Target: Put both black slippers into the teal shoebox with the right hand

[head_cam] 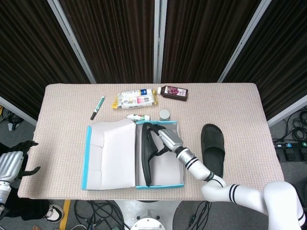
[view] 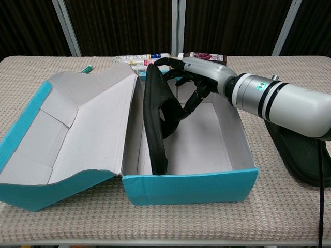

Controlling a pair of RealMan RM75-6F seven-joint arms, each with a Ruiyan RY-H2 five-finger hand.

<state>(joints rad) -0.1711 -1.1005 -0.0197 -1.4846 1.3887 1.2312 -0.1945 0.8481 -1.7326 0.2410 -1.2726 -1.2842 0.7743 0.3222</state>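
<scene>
The teal shoebox lies open at the table's front, its lid folded out to the left. One black slipper stands on its edge inside, against the box's left wall. My right hand reaches in from the right and grips this slipper by its strap, fingers curled through it. The other black slipper lies flat on the table, right of the box. My left hand hangs off the table's left edge, holding nothing, fingers apart.
Behind the box lie a green marker, a yellow-white packet, a dark bottle, a small tube and a grey cap. The right forearm crosses above the box's right wall.
</scene>
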